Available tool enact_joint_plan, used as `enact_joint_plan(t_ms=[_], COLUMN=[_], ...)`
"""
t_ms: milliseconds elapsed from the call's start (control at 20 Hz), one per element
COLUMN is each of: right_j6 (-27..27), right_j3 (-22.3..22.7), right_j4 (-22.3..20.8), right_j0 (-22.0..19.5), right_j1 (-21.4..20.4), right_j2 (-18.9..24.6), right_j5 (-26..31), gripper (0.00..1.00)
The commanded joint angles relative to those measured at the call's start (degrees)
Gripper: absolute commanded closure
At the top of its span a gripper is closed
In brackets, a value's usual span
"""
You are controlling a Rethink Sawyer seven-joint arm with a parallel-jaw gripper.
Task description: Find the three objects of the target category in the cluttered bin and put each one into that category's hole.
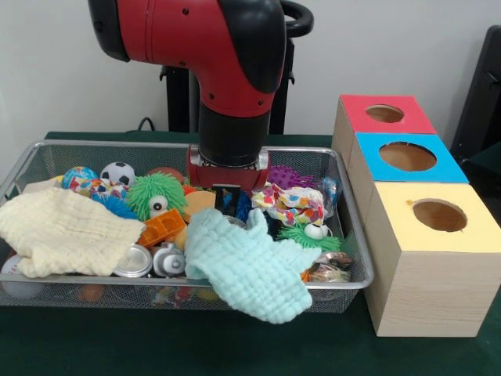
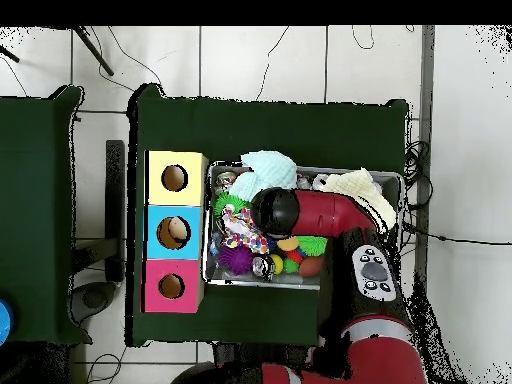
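Note:
My gripper [image 1: 228, 200] is lowered into the middle of the wire mesh bin [image 1: 354, 235], among the clutter behind a mint green cloth [image 1: 243, 270]; its tips are buried in the objects. Around it lie a green fuzzy ball with an eye [image 1: 156, 196], an orange brick [image 1: 163, 227], a patterned cloth [image 1: 291, 205] and a purple spiky ball [image 1: 287, 176]. A pale yellow cloth [image 1: 66, 232] covers the bin's left side. To the right stand three boxes with round holes: red [image 1: 383, 114], blue [image 1: 407, 157] and yellow [image 1: 438, 215]. From overhead, the arm's wrist [image 2: 275, 212] hides the gripper.
A soccer ball [image 1: 118, 173], colourful balls [image 1: 81, 182], metal cans [image 1: 135, 262] and a second fuzzy green toy [image 1: 307, 233] also fill the bin. Overhead, the boxes [image 2: 174, 232] sit against the bin's left wall [image 2: 208, 225]. Green cloth covers the table [image 1: 235, 345].

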Motion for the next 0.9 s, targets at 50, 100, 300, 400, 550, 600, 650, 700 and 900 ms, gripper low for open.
enact_joint_plan(t_ms=[50, 100, 300, 400, 550, 600, 650, 700, 900], right_j6=[6.19, 6.23, 6.33, 6.4, 6.18, 6.09, 5.94, 5.98, 5.31], right_j3=[6.74, 7.2, 8.51, 9.27, 9.28, 9.3, 9.19, 9.1, 9.51], right_j4=[-0.02, -0.02, -0.15, -0.3, -0.28, -0.29, -0.42, -0.36, -0.1], right_j0=[-1.45, -1.58, -1.88, -1.96, -2.05, -2.05, -1.74, -1.56, -2.63], right_j1=[-2.62, -2.82, -3.23, -3.47, -3.37, -3.33, -3.26, -3.18, -3.12], right_j2=[3.32, 3.34, 3.37, 3.26, 3.26, 3.23, 2.89, 2.68, 3.58], right_j5=[-5.74, -6.0, -7.18, -7.83, -8.24, -8.33, -7.71, -7.37, -8.3], gripper=[1.0, 1.0, 1.0, 1.0, 1.0, 1.0, 1.0, 1.0, 0.0])
